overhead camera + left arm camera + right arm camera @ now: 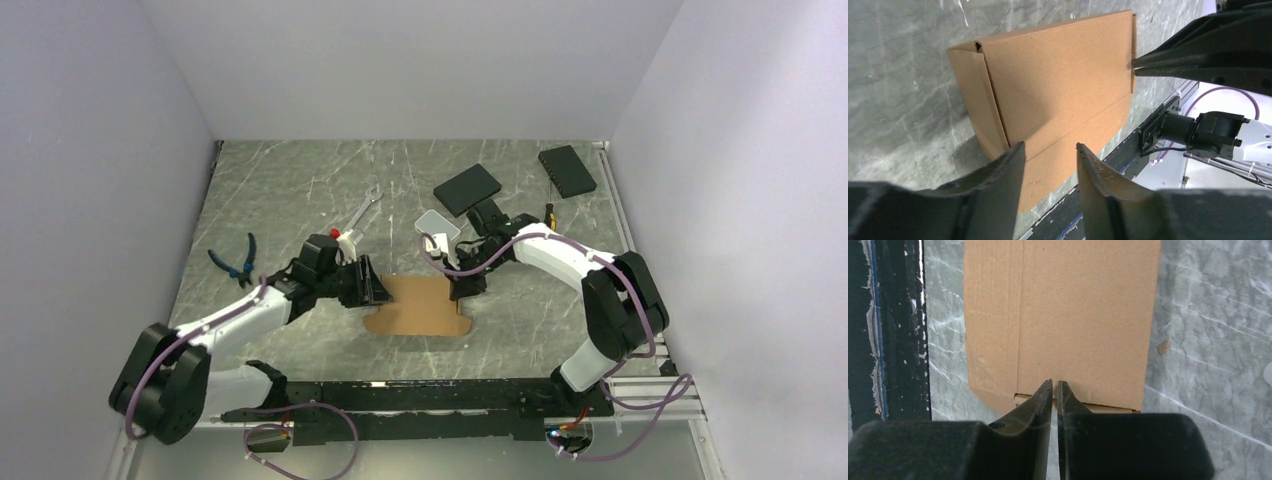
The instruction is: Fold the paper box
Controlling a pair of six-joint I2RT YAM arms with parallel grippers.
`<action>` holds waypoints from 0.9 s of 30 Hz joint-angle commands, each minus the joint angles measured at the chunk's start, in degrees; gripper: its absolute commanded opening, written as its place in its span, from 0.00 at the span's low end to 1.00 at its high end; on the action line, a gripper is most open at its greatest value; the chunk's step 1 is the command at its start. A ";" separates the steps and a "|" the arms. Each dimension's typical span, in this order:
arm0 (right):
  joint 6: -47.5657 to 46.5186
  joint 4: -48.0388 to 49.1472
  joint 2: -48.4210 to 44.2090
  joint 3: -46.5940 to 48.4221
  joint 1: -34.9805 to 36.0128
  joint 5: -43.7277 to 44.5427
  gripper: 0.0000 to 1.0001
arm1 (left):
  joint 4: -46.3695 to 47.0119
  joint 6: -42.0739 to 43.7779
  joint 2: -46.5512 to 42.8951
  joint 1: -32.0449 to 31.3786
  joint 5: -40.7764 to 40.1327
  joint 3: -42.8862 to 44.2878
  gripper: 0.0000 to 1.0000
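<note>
Okay, top view: paper box [418, 305] lies flat on the desk [300, 180], mid-width, near the black rail [430, 392] at the near edge. Left fingers [372, 286] sit at its left edge, right fingers [462, 288] at its right edge. Only this view shows the clutter: blue pliers [235, 260] well left, white case [437, 225] behind the box by the right wrist, black slabs [467, 188] at the back right, metal wrench [362, 212] behind the left wrist.

Left wrist view adds what the top misses: a side flap folded down beside the top panel, with a small triangular gap at the corner. One crease runs the box's length. Left fingers [1015, 155] stand roughly half apart with nothing between them, and the box shows through the gap. Right fingers' tips meet the opposite edge.

Right wrist view: right fingers [1047, 392] almost closed, thin slit only. Tips are over the box's edge where a lower layer peeks out; cannot tell if cardboard is pinched. Small brown scrap [1163, 346] on the desk beside the box.

Room: bare desk behind the box up to the case, and left toward the pliers. On the near side, only a narrow strip of desk before the rail.
</note>
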 commanded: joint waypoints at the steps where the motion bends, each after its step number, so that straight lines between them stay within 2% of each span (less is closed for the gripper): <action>1: 1.55 -2.51 -3.42 4.43 -3.04 -5.57 0.16 | -3.44 -1.02 -9.71 -0.03 -6.02 -0.96 0.50; 3: 2.72 -2.04 -6.07 3.86 -5.19 -8.39 0.24 | -5.67 -1.44 -13.77 0.03 -9.76 -2.11 0.59; 6: 7.97 2.42 -9.12 1.26 -9.00 -10.93 0.41 | -6.13 -3.01 -18.78 0.28 -14.21 -4.77 0.73; 9: 25.04 14.53 -10.32 -2.79 -13.99 -9.83 0.64 | -3.35 -4.97 -22.53 0.38 -15.06 -8.33 0.83; 11: 29.65 16.70 -9.81 -4.60 -16.90 -11.48 0.73 | -1.78 -6.57 -24.51 0.39 -15.70 -10.21 0.90; 14: 34.34 16.85 -6.98 -7.25 -17.82 -14.13 0.75 | 0.63 -9.13 -26.65 0.44 -16.79 -13.03 0.99; 17: 38.43 18.70 -4.48 -9.68 -17.95 -15.48 0.75 | 4.02 -10.53 -27.61 0.47 -16.87 -15.05 1.00; 27: 46.21 23.24 5.10 -8.56 -17.55 -17.36 0.74 | 9.81 -12.55 -23.34 0.47 -14.70 -16.56 0.99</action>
